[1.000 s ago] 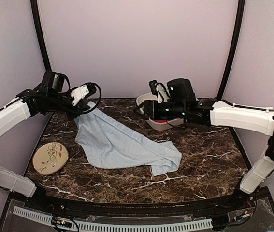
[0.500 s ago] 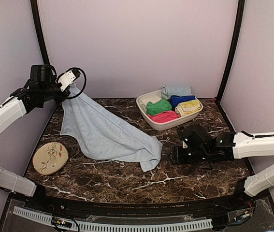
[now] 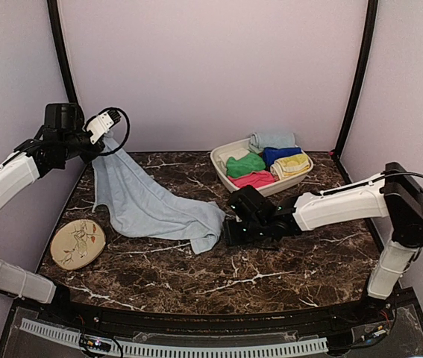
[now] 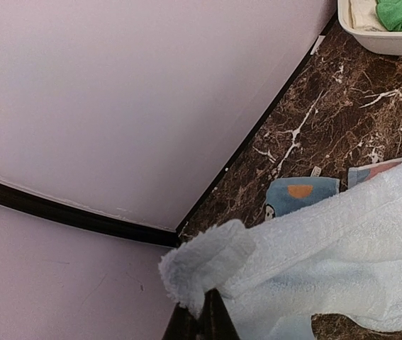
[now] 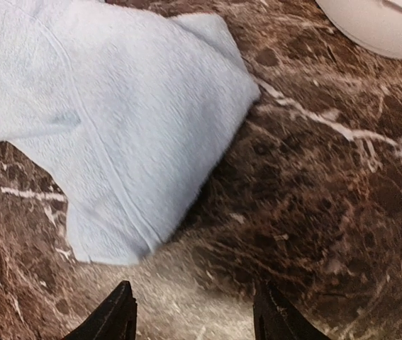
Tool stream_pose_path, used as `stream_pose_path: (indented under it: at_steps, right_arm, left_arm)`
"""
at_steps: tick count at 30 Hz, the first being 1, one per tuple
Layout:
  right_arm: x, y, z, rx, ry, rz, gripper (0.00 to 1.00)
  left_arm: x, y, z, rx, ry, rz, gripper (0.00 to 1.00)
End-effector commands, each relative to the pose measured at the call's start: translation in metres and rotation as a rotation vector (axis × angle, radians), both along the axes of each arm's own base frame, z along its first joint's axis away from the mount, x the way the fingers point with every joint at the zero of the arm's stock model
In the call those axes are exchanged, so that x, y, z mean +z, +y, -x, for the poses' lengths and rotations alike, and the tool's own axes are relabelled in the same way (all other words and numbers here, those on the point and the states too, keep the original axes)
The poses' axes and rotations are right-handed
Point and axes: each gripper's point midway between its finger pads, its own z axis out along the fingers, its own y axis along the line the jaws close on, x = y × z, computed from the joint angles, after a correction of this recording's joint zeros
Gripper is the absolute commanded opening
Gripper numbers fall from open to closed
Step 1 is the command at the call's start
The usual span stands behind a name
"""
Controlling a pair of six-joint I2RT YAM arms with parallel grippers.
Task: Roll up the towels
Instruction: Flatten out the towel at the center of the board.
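The pale blue towel (image 3: 151, 209) hangs from a raised corner at the back left and trails across the marble to its low right corner. My left gripper (image 3: 105, 147) is shut on that raised corner; in the left wrist view its jaws (image 4: 201, 320) pinch the fluffy towel edge (image 4: 208, 258). A medium blue patch with a round spot (image 4: 300, 196) peeks out behind the hanging towel. My right gripper (image 3: 228, 233) is low over the table, open and empty, just right of the towel's corner (image 5: 115, 127); its fingers (image 5: 114, 316) straddle bare marble.
A white bin (image 3: 250, 194) at the back right holds rolled green, pink, dark-blue and yellow towels; its rim shows in the wrist views (image 4: 378, 41) (image 5: 378, 32). A round beige plate (image 3: 77, 244) lies front left. Walls close in on the left and behind.
My right arm came away from the bin, dropped to the table and slid left to the towel's corner, jaws narrowing a little. My left gripper lifted its corner up and left, dragging the towel leftward.
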Motion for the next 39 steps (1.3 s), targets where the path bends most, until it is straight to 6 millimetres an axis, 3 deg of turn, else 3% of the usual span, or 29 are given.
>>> stream_pose_path:
  at_steps: [1, 4, 8, 13, 21, 25, 30, 32, 36, 39]
  right_arm:
    - [0.028, 0.049, -0.024, 0.057, -0.091, -0.077, 0.57]
    - [0.035, 0.072, -0.036, 0.083, -0.113, -0.087, 0.58]
    - [0.021, 0.08, -0.043, 0.1, -0.104, -0.024, 0.59]
    - [-0.002, 0.075, -0.051, 0.102, -0.104, 0.104, 0.59]
    - [-0.012, 0.063, -0.055, 0.092, -0.144, 0.249, 0.57]
    - [-0.014, 0.055, -0.058, 0.067, -0.166, 0.303, 0.46]
    - [-0.01, 0.051, -0.059, 0.046, -0.186, 0.292, 0.18]
    - [-0.008, 0.048, -0.059, 0.037, -0.196, 0.294, 0.01]
    - [0.014, 0.038, -0.063, 0.01, -0.246, 0.299, 0.0]
    - [0.046, 0.02, -0.065, -0.016, -0.308, 0.314, 0.0]
  left_arm:
    - [0.01, 0.004, 0.006, 0.013, -0.021, 0.024, 0.0]
    - [0.011, 0.004, 0.008, 0.014, -0.013, 0.033, 0.0]
    - [0.016, 0.005, 0.011, 0.012, -0.022, 0.032, 0.0]
    - [0.025, 0.005, 0.014, 0.01, -0.036, 0.044, 0.0]
    - [0.032, 0.004, 0.016, 0.006, -0.044, 0.058, 0.0]
    - [0.032, 0.004, 0.017, 0.006, -0.042, 0.062, 0.0]
    - [0.036, 0.004, 0.018, 0.006, -0.053, 0.063, 0.0]
    - [0.039, 0.005, 0.019, 0.007, -0.063, 0.066, 0.0]
    - [0.052, 0.004, 0.023, 0.001, -0.087, 0.077, 0.0]
    - [0.069, 0.003, 0.028, -0.005, -0.112, 0.106, 0.0]
